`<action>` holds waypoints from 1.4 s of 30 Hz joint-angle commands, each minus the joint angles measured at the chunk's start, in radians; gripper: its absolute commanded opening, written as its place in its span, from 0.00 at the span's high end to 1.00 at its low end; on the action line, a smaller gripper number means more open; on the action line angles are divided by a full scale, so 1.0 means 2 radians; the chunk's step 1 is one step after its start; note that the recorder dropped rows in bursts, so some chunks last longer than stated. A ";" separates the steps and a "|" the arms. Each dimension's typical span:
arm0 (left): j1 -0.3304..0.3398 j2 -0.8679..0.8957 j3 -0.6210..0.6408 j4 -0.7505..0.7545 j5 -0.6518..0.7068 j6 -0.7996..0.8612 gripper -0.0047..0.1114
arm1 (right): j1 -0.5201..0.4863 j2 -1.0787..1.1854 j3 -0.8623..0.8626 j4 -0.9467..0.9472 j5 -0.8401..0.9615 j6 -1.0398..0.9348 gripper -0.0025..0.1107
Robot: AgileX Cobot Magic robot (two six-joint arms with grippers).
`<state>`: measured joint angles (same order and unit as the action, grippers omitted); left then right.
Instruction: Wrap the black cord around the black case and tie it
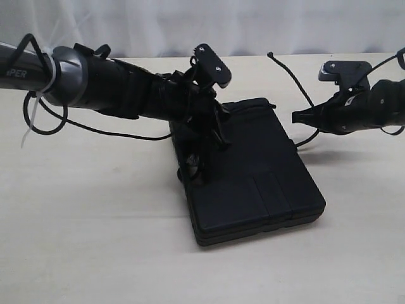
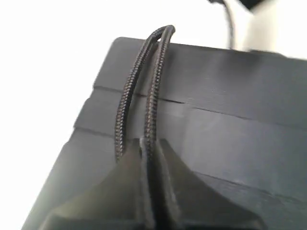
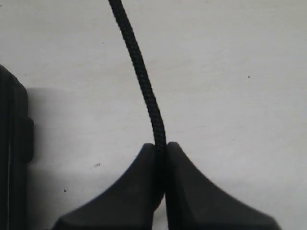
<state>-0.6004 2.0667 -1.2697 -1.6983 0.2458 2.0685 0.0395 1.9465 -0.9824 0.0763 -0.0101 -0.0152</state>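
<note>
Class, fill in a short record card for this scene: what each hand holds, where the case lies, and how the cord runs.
left hand: shut on the black cord, over the case lid
right hand: shut on a single strand of the cord, off to the side of the case
black case: lying flat on the table
cord over case: two strands side by side, meeting in a fold at the lid's edge
knot: none visible

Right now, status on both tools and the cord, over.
Left tool shut on black cord, above black case. Right tool shut on cord, beside case. No obstruction seen.
</note>
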 commanded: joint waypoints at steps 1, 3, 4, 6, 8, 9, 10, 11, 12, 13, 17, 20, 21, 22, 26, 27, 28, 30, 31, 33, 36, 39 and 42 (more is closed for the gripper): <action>0.013 -0.001 0.000 -0.023 0.059 -0.031 0.96 | -0.001 -0.003 0.007 -0.001 -0.014 0.002 0.94; 0.018 -0.001 0.000 -0.023 0.097 -0.041 0.96 | -0.001 -0.003 0.007 -0.001 -0.012 0.002 0.94; 0.019 -0.001 0.000 -0.023 0.107 -0.042 0.96 | -0.001 -0.003 0.007 -0.001 -0.012 0.000 0.94; 0.022 -0.001 0.000 -0.023 0.104 -0.048 0.96 | -0.001 -0.003 0.012 -0.003 -0.017 0.001 0.94; 0.032 -0.001 0.000 -0.023 0.092 -0.056 0.96 | -0.001 -0.003 0.018 -0.003 -0.026 0.001 0.94; 0.039 -0.001 0.000 -0.023 0.089 -0.063 0.96 | -0.001 -0.003 0.018 -0.003 -0.026 0.001 0.94; 0.046 -0.001 0.000 -0.023 0.092 -0.073 0.96 | -0.001 -0.003 0.018 -0.004 -0.026 0.001 0.94; 0.055 -0.001 0.000 -0.023 0.106 -0.084 0.96 | -0.001 -0.003 0.018 -0.010 -0.027 0.001 0.94; 0.064 -0.001 0.002 -0.023 0.127 -0.093 0.96 | -0.001 -0.003 0.018 -0.017 -0.028 0.001 0.94; 0.071 -0.001 0.004 -0.023 0.148 -0.100 0.96 | -0.001 -0.003 0.018 -0.026 -0.030 0.001 0.94; 0.099 -0.001 0.007 -0.023 0.222 -0.119 0.96 | 0.003 -0.007 0.029 -0.038 -0.061 0.001 0.94; 0.111 -0.001 0.010 -0.023 0.219 -0.120 0.96 | 0.019 -0.021 0.053 -0.087 -0.105 0.001 0.94; 0.115 -0.001 0.012 -0.023 0.219 -0.120 0.96 | 0.027 -0.028 0.063 -0.105 -0.123 0.001 0.94; 0.117 -0.001 0.012 -0.023 0.219 -0.120 0.96 | 0.034 -0.035 0.073 -0.124 -0.140 0.001 0.94; 0.120 -0.001 0.012 -0.023 0.214 -0.125 0.96 | 0.046 -0.054 0.097 -0.147 -0.155 -0.013 0.94; 0.120 -0.001 0.012 -0.023 0.210 -0.125 0.96 | 0.046 -0.055 0.101 -0.147 -0.151 -0.015 0.94; 0.120 -0.001 0.012 -0.023 0.206 -0.125 0.96 | 0.044 -0.055 0.103 -0.145 -0.150 -0.018 0.94; 0.121 -0.001 0.012 -0.023 0.192 -0.125 0.96 | 0.043 -0.055 0.104 -0.125 -0.145 -0.034 0.94; 0.122 -0.001 0.012 -0.023 0.190 -0.125 0.96 | 0.043 -0.055 0.104 -0.111 -0.139 -0.048 0.94; 0.127 -0.001 0.012 -0.023 0.186 -0.125 0.96 | 0.043 -0.055 0.104 -0.105 -0.127 -0.056 0.94; 0.135 -0.001 0.012 -0.023 0.186 -0.126 0.96 | 0.043 -0.055 0.104 -0.105 -0.102 -0.056 0.94; 0.140 -0.001 0.012 -0.023 0.184 -0.128 0.96 | 0.043 -0.052 0.104 -0.105 -0.094 -0.056 0.94; 0.140 -0.001 0.012 -0.023 0.184 -0.128 0.96 | 0.043 -0.051 0.104 -0.105 -0.086 -0.056 0.94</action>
<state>-0.3245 2.0667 -1.2476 -1.7325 0.6107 1.8211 0.1301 1.8425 -0.7789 -0.1393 -0.1998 -0.1185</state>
